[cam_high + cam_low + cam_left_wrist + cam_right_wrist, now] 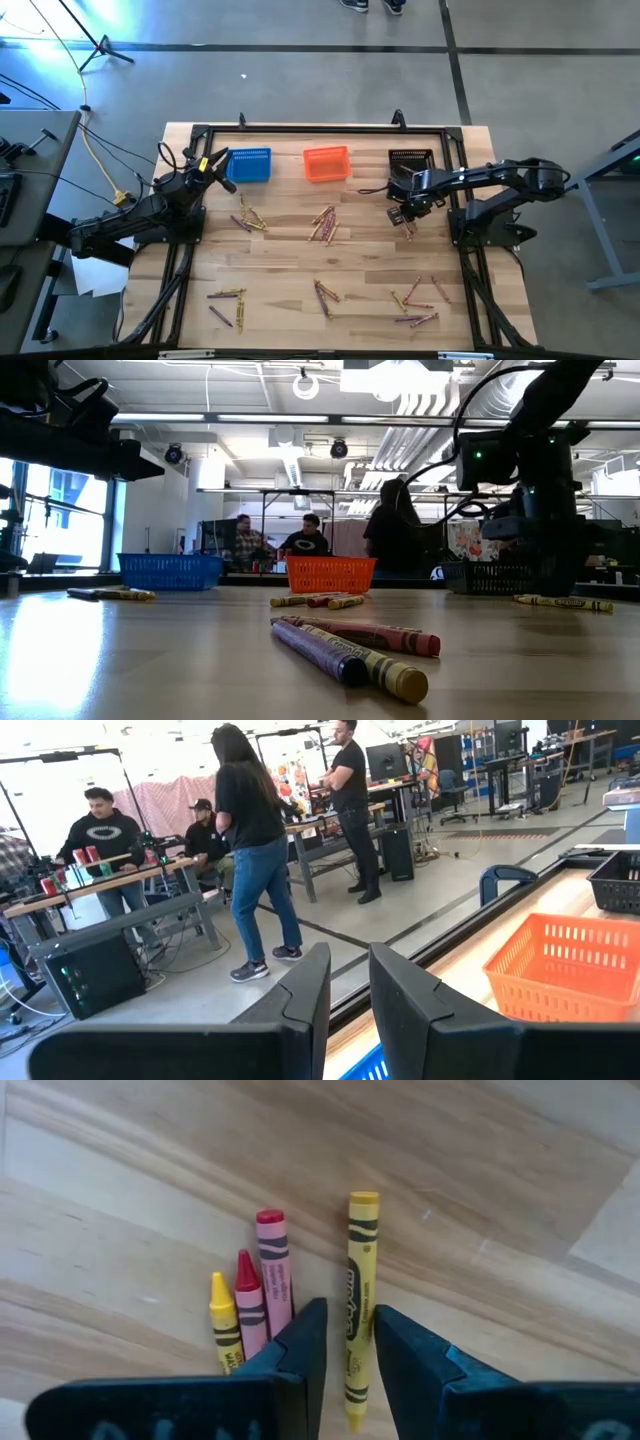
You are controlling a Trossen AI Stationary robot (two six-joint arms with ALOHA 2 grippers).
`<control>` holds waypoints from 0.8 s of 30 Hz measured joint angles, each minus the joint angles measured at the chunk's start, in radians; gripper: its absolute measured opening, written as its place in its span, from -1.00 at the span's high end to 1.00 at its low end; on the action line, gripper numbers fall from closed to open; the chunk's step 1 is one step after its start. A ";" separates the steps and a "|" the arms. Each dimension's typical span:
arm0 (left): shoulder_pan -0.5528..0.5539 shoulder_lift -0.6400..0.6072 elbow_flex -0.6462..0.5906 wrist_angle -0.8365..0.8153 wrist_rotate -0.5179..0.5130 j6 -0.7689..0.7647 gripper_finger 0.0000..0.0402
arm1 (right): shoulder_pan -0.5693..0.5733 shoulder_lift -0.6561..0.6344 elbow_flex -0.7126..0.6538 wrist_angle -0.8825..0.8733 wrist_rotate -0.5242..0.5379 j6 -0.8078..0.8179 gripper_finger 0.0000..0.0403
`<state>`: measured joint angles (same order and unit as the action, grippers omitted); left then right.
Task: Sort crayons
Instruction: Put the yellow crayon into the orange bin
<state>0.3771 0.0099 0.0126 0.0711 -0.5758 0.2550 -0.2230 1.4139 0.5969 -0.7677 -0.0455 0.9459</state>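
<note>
My right gripper (347, 1342) hangs over the pale, grained wood of the table (360, 265), just in front of the black mesh basket (410, 160). Its 2 dark, blunt fingers (300, 1350) stand a narrow gap apart, and a slim yellow crayon (359, 1305) with a paper wrapper and black bands lies in that gap; I cannot tell whether the pads press it. Just beside it lie 3 more wrapped sticks side by side: a pink crayon (274, 1270), a shorter red-tipped crayon (249, 1305) and a short yellow crayon (225, 1330).

My left gripper (348, 1005) is held above the table's back edge by the blue basket (249, 165), its 2 flat black fingers (410, 1010) slightly parted around nothing. The orange basket (560, 970), a plastic lattice, stands past them.

Other crayons (325, 225) lie scattered in small clusters across the boards; in the low view, 3 crayons (355, 645) lie near the front edge, round and waxy-tipped.
</note>
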 joint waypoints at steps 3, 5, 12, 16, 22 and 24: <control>0.000 0.000 0.000 0.000 0.000 0.000 0.70 | -0.002 0.001 -0.002 0.003 -0.002 -0.002 0.66; 0.000 0.000 0.000 0.000 0.000 0.000 0.70 | -0.010 0.001 -0.003 0.008 -0.012 -0.003 0.74; 0.000 0.000 0.000 0.000 0.000 0.000 0.70 | -0.040 0.004 0.002 0.004 -0.032 -0.011 0.92; 0.000 0.000 0.000 0.000 0.000 0.000 0.70 | -0.053 -0.009 0.036 -0.045 -0.036 -0.036 0.94; 0.000 0.000 0.000 0.000 -0.002 0.000 0.70 | -0.065 -0.065 0.142 -0.163 -0.029 -0.056 0.95; 0.000 0.000 0.000 0.000 -0.002 0.000 0.70 | -0.065 -0.080 0.188 -0.206 -0.012 -0.056 0.95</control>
<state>0.3768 0.0101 0.0125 0.0711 -0.5777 0.2551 -0.2882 1.3341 0.7850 -0.9740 -0.0575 0.8896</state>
